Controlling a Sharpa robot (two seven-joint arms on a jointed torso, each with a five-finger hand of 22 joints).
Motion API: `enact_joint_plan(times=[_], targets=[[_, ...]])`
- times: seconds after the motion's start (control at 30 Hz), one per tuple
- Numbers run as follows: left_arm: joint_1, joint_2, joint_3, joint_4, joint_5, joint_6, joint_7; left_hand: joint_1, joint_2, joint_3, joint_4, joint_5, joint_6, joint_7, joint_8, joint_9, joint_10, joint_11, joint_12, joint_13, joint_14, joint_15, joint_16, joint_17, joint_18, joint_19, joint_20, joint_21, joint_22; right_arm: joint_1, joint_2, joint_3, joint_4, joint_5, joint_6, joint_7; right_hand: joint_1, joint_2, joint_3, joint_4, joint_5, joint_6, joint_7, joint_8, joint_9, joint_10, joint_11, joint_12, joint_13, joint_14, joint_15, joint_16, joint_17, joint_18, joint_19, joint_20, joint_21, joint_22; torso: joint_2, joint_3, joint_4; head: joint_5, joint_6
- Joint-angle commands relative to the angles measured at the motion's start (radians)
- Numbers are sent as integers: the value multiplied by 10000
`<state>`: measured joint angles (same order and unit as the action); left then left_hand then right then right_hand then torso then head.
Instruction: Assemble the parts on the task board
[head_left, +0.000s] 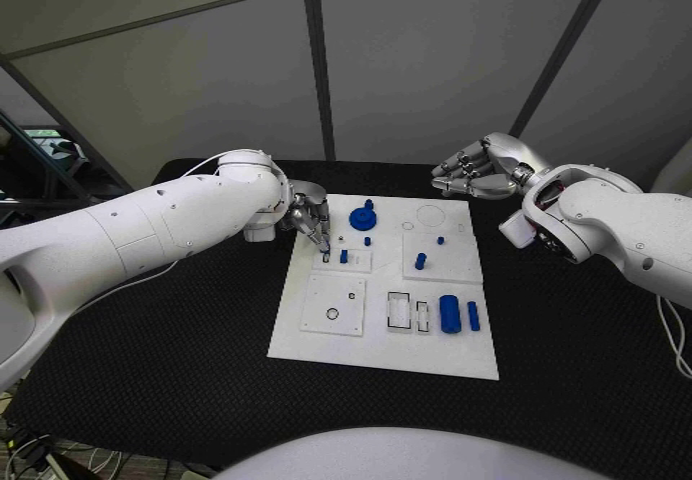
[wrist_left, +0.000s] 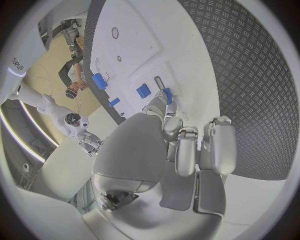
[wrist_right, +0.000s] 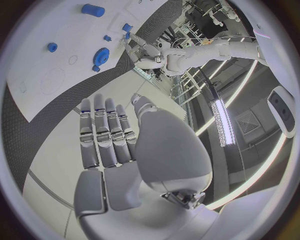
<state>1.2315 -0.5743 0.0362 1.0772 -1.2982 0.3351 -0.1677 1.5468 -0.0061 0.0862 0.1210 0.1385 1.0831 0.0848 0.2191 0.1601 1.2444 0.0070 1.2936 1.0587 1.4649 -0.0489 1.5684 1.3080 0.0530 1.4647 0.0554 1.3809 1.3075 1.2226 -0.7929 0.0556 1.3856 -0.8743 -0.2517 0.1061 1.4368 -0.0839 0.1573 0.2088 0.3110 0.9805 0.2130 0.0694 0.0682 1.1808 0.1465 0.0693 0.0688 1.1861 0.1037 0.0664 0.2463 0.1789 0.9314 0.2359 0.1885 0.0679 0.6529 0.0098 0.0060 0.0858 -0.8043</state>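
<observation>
The white task board (head_left: 378, 345) lies in the middle of the black table. My left hand (head_left: 307, 222) reaches down over its far left corner. Its fingertips (wrist_left: 170, 102) pinch a thin blue part (wrist_left: 167, 95) just above the board, beside a small blue peg (head_left: 343, 256). The other fingers are curled in. A blue round knob (head_left: 364, 216), further pegs (head_left: 421, 261) and a blue cylinder (head_left: 450, 313) with a bar (head_left: 473, 316) stand or lie on the board. My right hand (head_left: 476, 168) hovers beyond the board's far right corner, fingers (wrist_right: 103, 132) stretched out, holding nothing.
Open rectangular slots (head_left: 400, 310) and a round hole (head_left: 333, 313) mark the board's near half. Black textured mat (head_left: 159, 360) surrounds the board on all sides. Grey wall panels stand behind the table.
</observation>
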Motion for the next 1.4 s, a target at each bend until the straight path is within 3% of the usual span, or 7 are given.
enact_joint_plan(times=[0.03, 0.37, 0.77, 0.93, 1.4], targets=[[-78, -6, -60, 47, -309, -117, 330, 157, 259, 96, -43, 64, 328, -154, 148, 112, 162, -102, 84, 92, 1059, -88, 24, 2628, -88, 301, -82, 33, 1447, 17, -3, 6, 28, -12, 58, 60, -11, 71, 18, -29, 66, -43, 0, -4, 1, -58, -7, 12, -10, -70, 17, -23, -16, 59, 33, 11, -43, -15, 4, 2, 0, 2, 15], [-87, -142, -62, 249, -217, -457, 533, -28, 350, 187, -92, 69, 437, -247, 293, 246, 252, -167, 104, 171, 1059, -147, 24, 2628, -86, 296, -121, 21, 1455, 17, -10, 6, 34, -12, 61, 70, -11, 71, 18, -29, 66, -43, 0, -4, 1, -58, -7, 12, -10, -70, 17, -23, -16, 59, 33, 11, -43, -15, 8, 1, 0, 25, 27], [-87, -558, -57, 837, 285, -58, 229, -328, 308, 339, -137, 82, 427, -358, 534, 500, 119, -257, -148, -145, 1059, -225, 24, 2628, -61, 255, -181, -90, 1410, 16, -24, 6, 25, -12, 106, 61, -11, 71, 18, -29, 66, -43, 0, -4, 1, -58, -7, 12, -10, -70, 17, -23, -16, 59, 33, 11, -43, -15, 3, 2, 3, 28, 2], [-88, -732, -58, 1074, 350, -172, 139, -529, 273, 481, -128, 88, 370, -412, 694, 673, 199, -309, -166, -112, 1059, -273, 24, 2628, -59, 254, -218, -107, 1415, 16, -37, 6, 24, -12, 114, 55, -28, 74, 18, -22, 69, -47, 1, -4, 2, -60, -6, 13, -9, -71, 17, -23, -22, 59, 38, 12, -55, -15, 6, 3, -3, 39, -4], [-98, -1236, -62, 1740, 1593, -2053, -193, -1664, -47, 1970, -7, 169, 310, -578, 1362, 1393, 750, -501, 95, 424, 1059, -434, 24, 2628, -133, 421, -380, 180, 1645, 16, -41, 6, -7, -12, 107, 54, -31, 72, 18, -22, 70, -50, 2, -4, 1, -64, -5, 12, -10, -73, 18, -23, -25, 59, 39, 13, -60, -15, 8, 7, -6, 80, 29]])
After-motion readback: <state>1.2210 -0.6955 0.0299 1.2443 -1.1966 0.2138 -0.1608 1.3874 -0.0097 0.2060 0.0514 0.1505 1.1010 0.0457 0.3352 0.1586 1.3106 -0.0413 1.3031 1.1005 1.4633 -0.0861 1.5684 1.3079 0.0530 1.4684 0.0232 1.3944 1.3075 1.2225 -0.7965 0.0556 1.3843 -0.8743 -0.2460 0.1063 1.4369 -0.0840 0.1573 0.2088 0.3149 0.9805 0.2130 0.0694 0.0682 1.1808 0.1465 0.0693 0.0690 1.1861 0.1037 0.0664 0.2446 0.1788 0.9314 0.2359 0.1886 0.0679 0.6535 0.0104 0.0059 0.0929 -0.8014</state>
